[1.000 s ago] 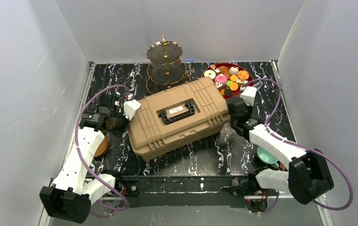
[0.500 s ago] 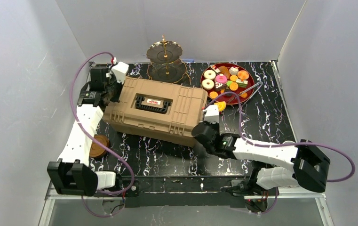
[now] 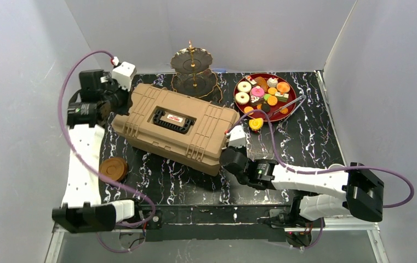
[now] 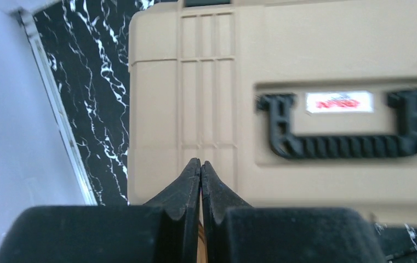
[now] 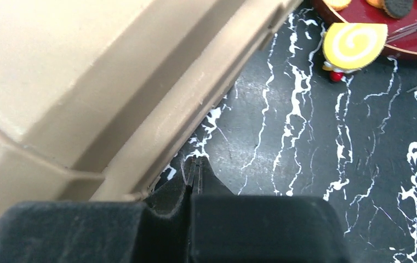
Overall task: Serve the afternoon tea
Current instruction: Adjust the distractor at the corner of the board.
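Across the dark marbled worktop [image 3: 304,137] the serving is barely getting under way, judging by how things are lying: the three-tier stand [image 3: 193,74] is standing at the back with nothing showing on its tiers, and the toy sweets [image 3: 261,93] are sitting heaped on the red tray [image 3: 289,83] to its right. One yellow roll sweet [image 3: 256,124] is lying off the tray on the worktop just beside it. A brown saucer [image 3: 113,169] is waiting near the left arm, and a white cup is partly showing behind the right arm. The big tan case [image 3: 176,129] is lying at an angle across the middle, taking up the space in front of the stand, so clearing it looks like the step in hand, with all of the plating and cup setting left to do. The left claw [image 4: 201,164] is showing its tips pressed together with no gap, holding nothing and hanging above the far-left end of the case. The right claw [image 5: 194,161] is likewise fully closed and empty, its tips hovering above the worktop right beside the case's near-right corner.
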### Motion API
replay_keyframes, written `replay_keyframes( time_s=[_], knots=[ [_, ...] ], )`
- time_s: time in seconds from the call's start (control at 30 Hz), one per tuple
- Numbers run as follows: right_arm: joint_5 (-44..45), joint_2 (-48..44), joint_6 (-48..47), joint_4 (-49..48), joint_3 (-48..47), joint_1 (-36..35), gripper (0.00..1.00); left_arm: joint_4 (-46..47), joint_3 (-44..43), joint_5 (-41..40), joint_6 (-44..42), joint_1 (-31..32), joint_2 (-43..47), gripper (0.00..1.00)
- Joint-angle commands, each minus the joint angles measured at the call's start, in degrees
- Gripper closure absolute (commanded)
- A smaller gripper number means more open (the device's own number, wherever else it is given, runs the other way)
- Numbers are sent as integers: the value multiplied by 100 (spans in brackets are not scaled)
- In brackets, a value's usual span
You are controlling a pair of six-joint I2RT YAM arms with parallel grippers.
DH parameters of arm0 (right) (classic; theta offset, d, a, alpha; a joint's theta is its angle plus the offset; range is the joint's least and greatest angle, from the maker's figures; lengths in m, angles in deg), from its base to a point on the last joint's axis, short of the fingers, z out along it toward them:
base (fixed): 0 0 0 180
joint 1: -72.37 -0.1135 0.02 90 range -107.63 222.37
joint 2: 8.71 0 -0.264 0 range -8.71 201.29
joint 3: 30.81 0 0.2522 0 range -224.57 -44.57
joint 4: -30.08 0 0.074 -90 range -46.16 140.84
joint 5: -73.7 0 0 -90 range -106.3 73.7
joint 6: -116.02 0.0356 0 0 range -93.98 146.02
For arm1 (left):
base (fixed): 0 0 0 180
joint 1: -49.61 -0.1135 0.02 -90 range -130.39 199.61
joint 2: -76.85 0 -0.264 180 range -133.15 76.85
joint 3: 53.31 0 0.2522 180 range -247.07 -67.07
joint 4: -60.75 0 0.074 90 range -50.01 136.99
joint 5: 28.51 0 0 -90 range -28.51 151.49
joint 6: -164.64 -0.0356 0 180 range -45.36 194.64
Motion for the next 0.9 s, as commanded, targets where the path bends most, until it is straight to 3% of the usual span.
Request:
replay_keyframes(
  time_s=[0.0, 0.13, 0.3, 0.5, 0.87],
  knots=[
    [-553, 118, -134, -528, -446, -93, 99, -1832, -360, 901, -768, -7, 1084, 100],
    [-763, 399, -127, -1003, -435, -113, 99, -2716, 985, 1064, -1779, -7, 1747, 100],
    [-871, 1099, -255, -1380, -900, -122, 99, -2551, 2201, 1000, -2064, -7, 2450, 100],
    [-784, 2264, -838, -1872, -1888, -93, 99, -2074, 2745, 1316, -2067, -7, 2436, 100],
    [-1810, 4372, -1035, -1750, -4348, 387, 99, -1480, 2953, 1991, -2176, 2, 2084, 100]
  ],
)
